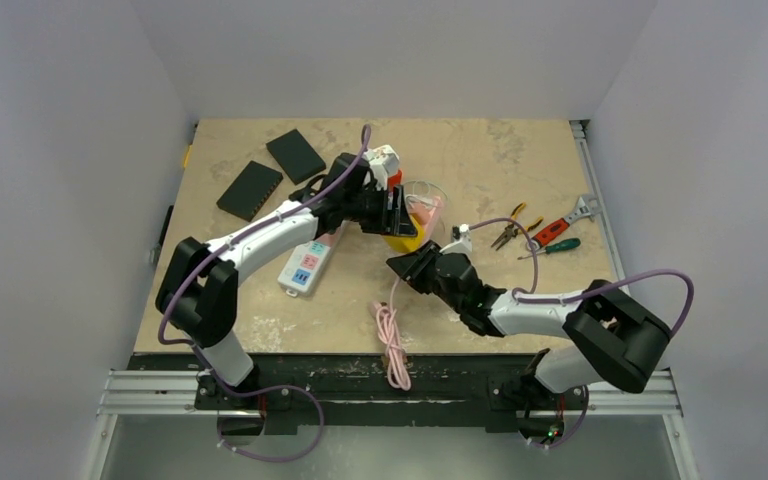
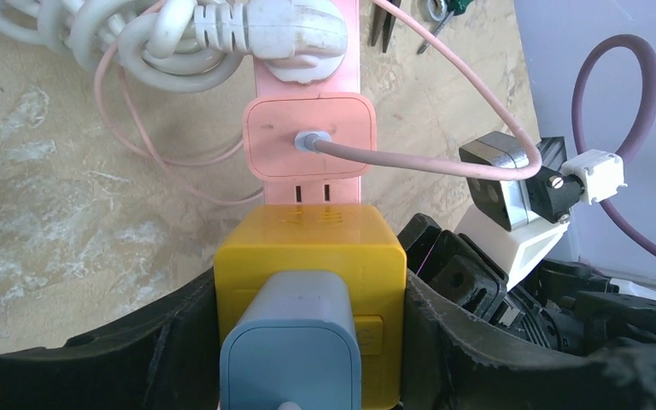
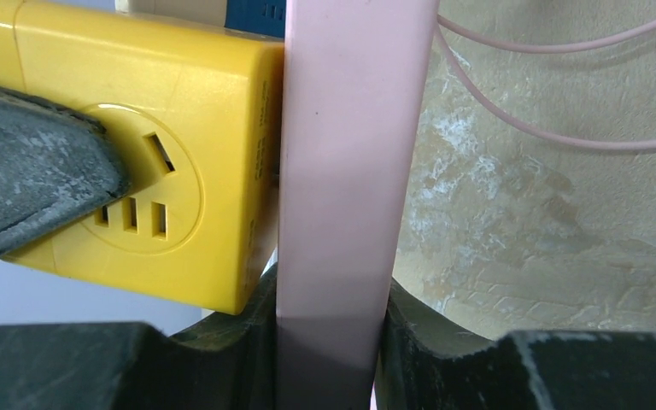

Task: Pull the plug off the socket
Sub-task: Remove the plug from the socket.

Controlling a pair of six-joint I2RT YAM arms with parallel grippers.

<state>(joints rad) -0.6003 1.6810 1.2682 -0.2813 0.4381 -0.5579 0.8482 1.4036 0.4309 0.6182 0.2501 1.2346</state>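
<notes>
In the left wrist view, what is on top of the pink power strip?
On the pink power strip: a white plug, a pink charger with its cable, and a yellow adapter carrying a grey-blue charger. The sockets and pins under them are covered.

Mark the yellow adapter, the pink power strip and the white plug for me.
yellow adapter point(image 2: 307, 239): left wrist view, top face.
pink power strip point(image 3: 350, 154): right wrist view, long narrow side.
white plug point(image 2: 295, 34): left wrist view, plug body.
</notes>
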